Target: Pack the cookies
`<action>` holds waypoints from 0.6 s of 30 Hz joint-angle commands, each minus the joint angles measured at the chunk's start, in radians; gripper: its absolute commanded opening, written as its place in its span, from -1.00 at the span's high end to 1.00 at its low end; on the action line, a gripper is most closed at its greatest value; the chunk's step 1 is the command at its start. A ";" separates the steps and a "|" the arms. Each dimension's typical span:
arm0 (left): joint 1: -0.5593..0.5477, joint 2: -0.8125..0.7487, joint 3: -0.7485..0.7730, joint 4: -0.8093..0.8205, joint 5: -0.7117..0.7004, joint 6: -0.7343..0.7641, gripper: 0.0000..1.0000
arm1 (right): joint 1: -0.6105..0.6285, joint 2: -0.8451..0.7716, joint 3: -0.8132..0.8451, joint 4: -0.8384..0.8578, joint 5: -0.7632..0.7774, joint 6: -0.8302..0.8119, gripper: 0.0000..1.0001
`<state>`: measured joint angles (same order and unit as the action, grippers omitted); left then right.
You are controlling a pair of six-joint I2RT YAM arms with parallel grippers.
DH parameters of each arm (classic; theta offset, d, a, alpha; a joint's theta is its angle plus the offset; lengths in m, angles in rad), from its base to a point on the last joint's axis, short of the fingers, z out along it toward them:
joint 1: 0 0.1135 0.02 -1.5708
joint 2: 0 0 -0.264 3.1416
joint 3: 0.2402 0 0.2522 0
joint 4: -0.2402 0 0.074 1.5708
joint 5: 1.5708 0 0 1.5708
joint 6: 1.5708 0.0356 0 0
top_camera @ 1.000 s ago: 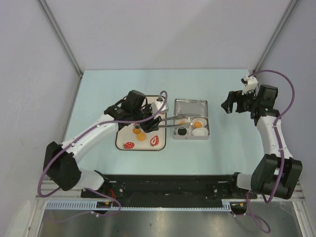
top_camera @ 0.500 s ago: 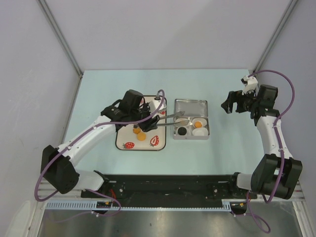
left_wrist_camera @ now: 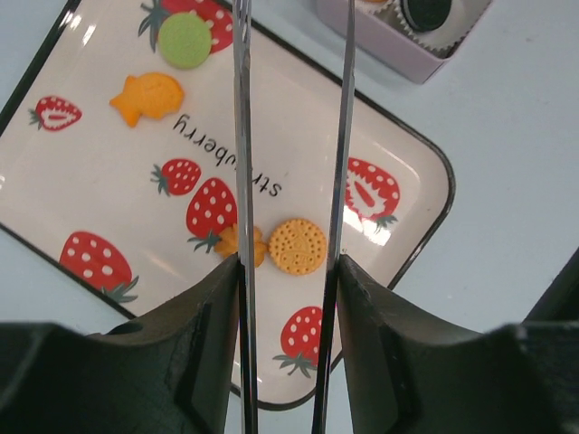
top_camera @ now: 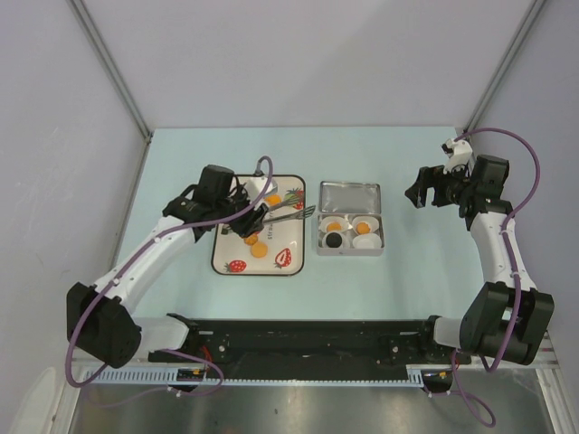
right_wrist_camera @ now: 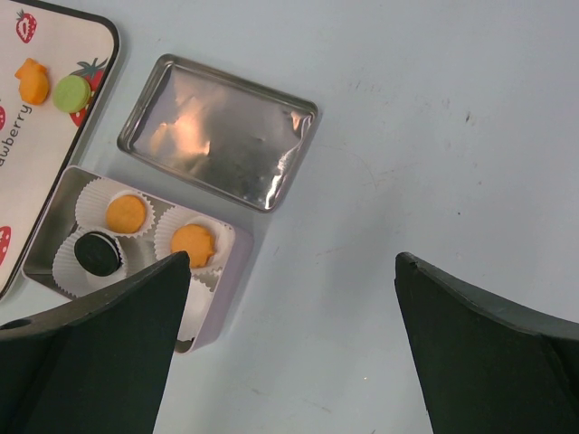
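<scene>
Printed in black across the tray [left_wrist_camera: 99, 181]: "strawberry", among red strawberry pictures. Glossy cream face, black rim, rounded corners. On it, a round dotted cookie [left_wrist_camera: 298, 246] touching a lobed orange piece [left_wrist_camera: 258, 244] half hidden behind a blade. Farther along, a fish-shaped piece [left_wrist_camera: 147, 93] and a green disc [left_wrist_camera: 185, 39].

In the tin [right_wrist_camera: 228, 289] — rectangular, dull metal — pleated white paper cups [right_wrist_camera: 90, 194] holding an orange cookie [right_wrist_camera: 126, 212], a black cookie [right_wrist_camera: 98, 253] and a third cookie [right_wrist_camera: 193, 244], orange, perhaps not quite round. Just beside the tin, its shiny lid [right_wrist_camera: 217, 131], flat on the table [right_wrist_camera: 434, 136].

Clamped in the left gripper [left_wrist_camera: 288, 280], fingers narrow: thin steel tongs [left_wrist_camera: 344, 136], blades slightly apart, over the tray. Right gripper [right_wrist_camera: 291, 262] spread wide and empty — well apart from the tin.
</scene>
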<state>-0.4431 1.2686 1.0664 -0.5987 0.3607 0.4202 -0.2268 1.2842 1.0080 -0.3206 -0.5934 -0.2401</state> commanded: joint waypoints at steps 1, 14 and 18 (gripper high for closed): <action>0.066 -0.061 -0.037 0.000 -0.045 0.003 0.03 | -0.006 -0.026 0.000 0.014 -0.022 -0.008 -1.00; 0.165 -0.049 -0.121 0.128 -0.164 -0.020 0.00 | -0.006 -0.025 0.000 0.011 -0.022 -0.011 -0.99; 0.181 -0.044 -0.138 0.140 -0.169 -0.018 -0.01 | -0.006 -0.022 0.001 0.011 -0.022 -0.013 -0.99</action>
<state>-0.2790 1.2251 0.9417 -0.5201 0.2085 0.4175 -0.2272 1.2842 1.0080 -0.3206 -0.5964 -0.2405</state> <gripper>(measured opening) 0.504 0.994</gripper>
